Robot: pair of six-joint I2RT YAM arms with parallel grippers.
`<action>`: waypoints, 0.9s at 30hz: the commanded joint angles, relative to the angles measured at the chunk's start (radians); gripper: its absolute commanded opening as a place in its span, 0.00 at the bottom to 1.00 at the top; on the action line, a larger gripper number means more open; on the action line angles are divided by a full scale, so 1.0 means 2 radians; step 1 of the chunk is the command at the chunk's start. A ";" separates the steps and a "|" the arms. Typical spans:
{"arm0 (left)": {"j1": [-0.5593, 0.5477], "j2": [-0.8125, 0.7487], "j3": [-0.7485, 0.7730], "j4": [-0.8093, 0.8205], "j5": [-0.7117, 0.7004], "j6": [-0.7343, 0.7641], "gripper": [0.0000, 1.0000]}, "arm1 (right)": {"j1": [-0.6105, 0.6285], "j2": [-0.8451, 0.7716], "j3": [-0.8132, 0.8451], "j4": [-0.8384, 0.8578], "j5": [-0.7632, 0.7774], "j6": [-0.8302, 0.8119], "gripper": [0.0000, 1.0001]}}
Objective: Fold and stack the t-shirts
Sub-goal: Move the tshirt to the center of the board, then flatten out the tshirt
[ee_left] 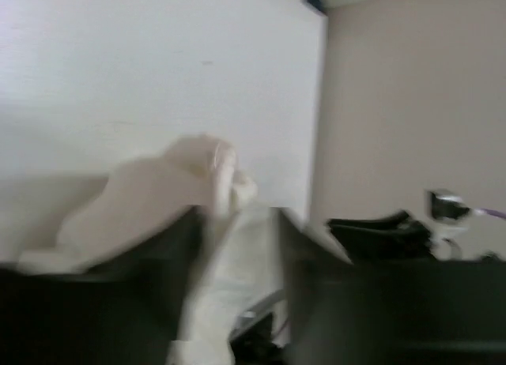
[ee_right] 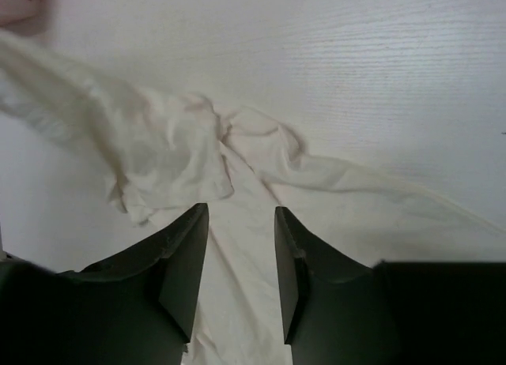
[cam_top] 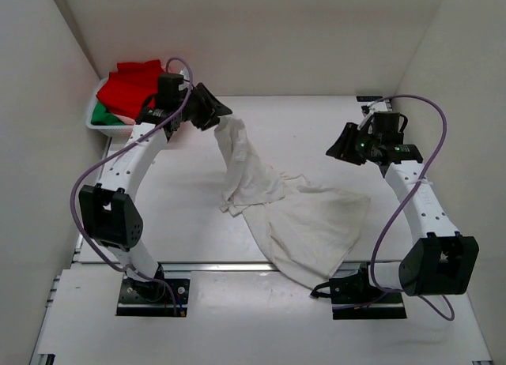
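A large wrinkled off-white t-shirt [cam_top: 304,219] lies across the middle of the table, and one end rises as a twisted strip to my left gripper [cam_top: 218,112] at the back left. In the blurred left wrist view the left gripper [ee_left: 237,223] has its fingers apart, with the off-white cloth [ee_left: 150,191] running between them and bunched beyond the tips. My right gripper [cam_top: 341,148] hovers open at the right, empty. In its wrist view the right gripper [ee_right: 241,215] is above the spread off-white shirt [ee_right: 174,144], apart from it.
A white mesh basket [cam_top: 92,106] stands in the back left corner, holding a bright red shirt [cam_top: 130,82] and a green one [cam_top: 103,114]. White walls close in the table on the left, back and right. The shirt's near hem hangs over the front rail [cam_top: 198,265].
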State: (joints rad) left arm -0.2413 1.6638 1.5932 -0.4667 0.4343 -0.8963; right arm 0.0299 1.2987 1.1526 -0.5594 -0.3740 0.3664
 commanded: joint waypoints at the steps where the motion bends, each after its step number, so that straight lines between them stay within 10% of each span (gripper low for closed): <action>1: -0.002 -0.052 0.019 -0.073 -0.104 0.070 0.81 | -0.008 -0.015 -0.008 0.014 0.007 0.001 0.38; 3: 0.009 -0.063 0.000 -0.097 -0.120 0.066 0.99 | -0.010 -0.010 -0.009 0.001 0.004 -0.007 0.44; 8: 0.020 -0.107 -0.080 -0.135 -0.151 0.088 0.96 | 0.002 0.005 0.006 -0.055 0.046 -0.030 0.61; 17: -0.076 -0.192 -0.283 -0.150 -0.184 0.133 0.77 | -0.035 -0.006 -0.028 -0.148 0.162 0.007 0.59; 27: -0.089 -0.116 -0.259 -0.081 -0.176 0.071 0.56 | -0.043 0.000 -0.069 -0.121 0.163 0.023 0.57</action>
State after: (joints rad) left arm -0.4042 1.3804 1.0130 -0.7181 0.0818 -0.7174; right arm -0.0757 1.2926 1.0016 -0.8387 -0.0628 0.3985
